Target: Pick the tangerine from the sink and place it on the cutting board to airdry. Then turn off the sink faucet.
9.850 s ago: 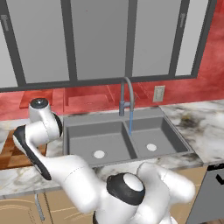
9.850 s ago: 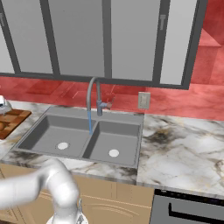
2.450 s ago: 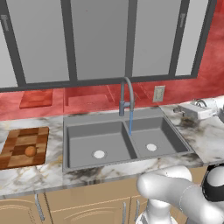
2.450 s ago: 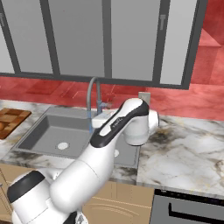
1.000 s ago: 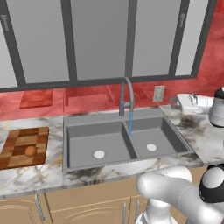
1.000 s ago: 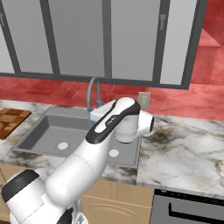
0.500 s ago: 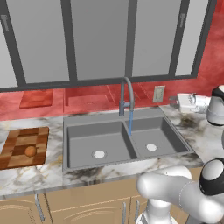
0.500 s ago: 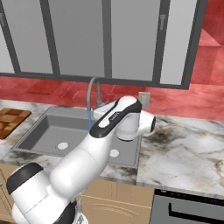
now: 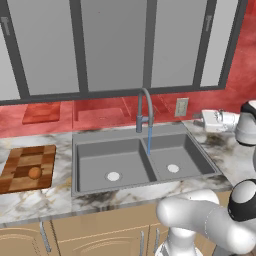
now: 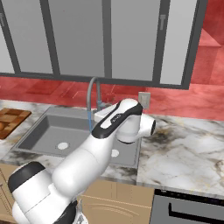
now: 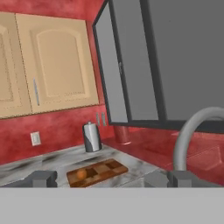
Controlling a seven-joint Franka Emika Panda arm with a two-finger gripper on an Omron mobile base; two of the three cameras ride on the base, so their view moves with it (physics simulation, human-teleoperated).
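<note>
Tangerine: I see the small round orange tangerine (image 9: 34,173) resting on the checkered light-and-dark brown wooden cutting board (image 9: 26,168), at the left end of the marbled worktop (image 9: 47,200); from the hand camera it sits near the board's left end (image 11: 81,174).
Cutting board: in the right base view I only get its corner (image 10: 10,120), cut off by the left edge.
Sink: the grey metal double-basin sink (image 9: 140,161) is sunk into the worktop between the board and the arm, a white drain in each basin.
Faucet: the tall thin grey gooseneck faucet (image 9: 144,108) stands at the sink's back edge; a thin blue stream falls from its spout. In the hand view I get just its arched pipe (image 11: 188,135), cut off at the right. The side handle is too small for me to read.
Arm: the white arm reaches over the worktop's right end, hand level and pointing left toward the faucet.
Gripper: the gripper (image 9: 198,117) hangs at about spout height, right of the faucet and apart from it, well away from the tangerine. In the right base view the arm's own body hides the fingers (image 11: 43,178). In the hand view they are parted wide; I see nothing between them.
</note>
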